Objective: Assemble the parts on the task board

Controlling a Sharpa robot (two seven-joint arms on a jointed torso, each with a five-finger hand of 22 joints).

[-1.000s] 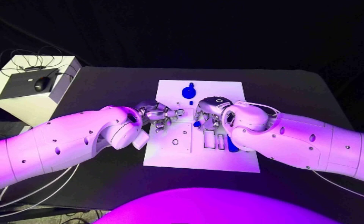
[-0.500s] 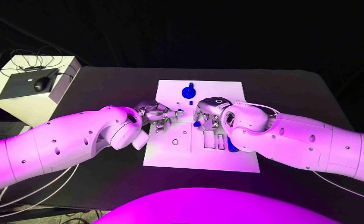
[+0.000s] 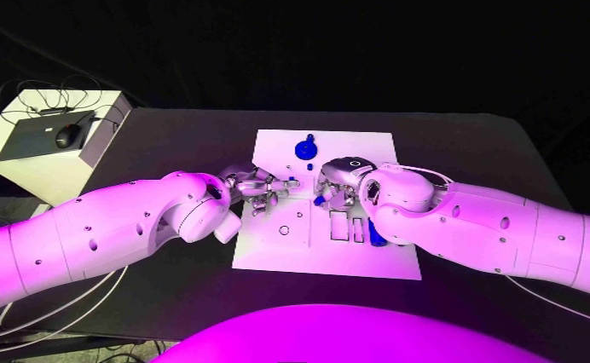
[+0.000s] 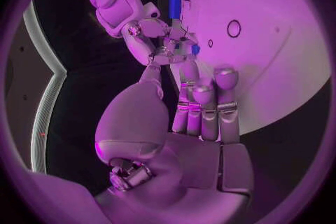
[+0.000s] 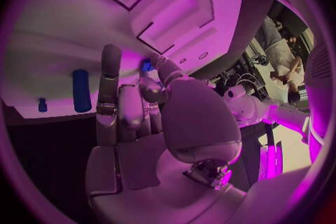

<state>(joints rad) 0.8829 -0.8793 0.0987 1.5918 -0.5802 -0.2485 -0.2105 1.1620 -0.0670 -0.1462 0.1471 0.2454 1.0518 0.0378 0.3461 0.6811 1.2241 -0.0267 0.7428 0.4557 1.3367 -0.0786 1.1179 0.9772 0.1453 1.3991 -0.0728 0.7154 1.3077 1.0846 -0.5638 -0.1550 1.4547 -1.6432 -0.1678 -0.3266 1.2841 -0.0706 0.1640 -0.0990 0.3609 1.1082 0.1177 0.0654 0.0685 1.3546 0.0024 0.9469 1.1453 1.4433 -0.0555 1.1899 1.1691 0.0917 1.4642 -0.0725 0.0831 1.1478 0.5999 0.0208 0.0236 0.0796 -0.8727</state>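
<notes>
The white task board (image 3: 280, 248) lies in the middle of the black table. My right hand (image 3: 339, 182) hovers over the board's centre and pinches a small blue part (image 3: 320, 200) between thumb and a finger; the right wrist view shows this small blue part (image 5: 145, 66) at the fingertips, above the rectangular recesses (image 5: 171, 11). My left hand (image 3: 261, 187) hovers over the board's left edge with its fingers (image 4: 203, 106) stretched out and nothing in them. A large blue part (image 3: 305, 148) and a tiny blue part (image 3: 310, 166) lie at the far end. A blue rod (image 3: 376, 234) lies beside the slots.
A round hole (image 3: 284, 230) marks the board's left half, also seen in the left wrist view as a round hole (image 4: 234, 28). A white box (image 3: 55, 158) carrying a dark device stands off the table's left side. Bare black table surrounds the board.
</notes>
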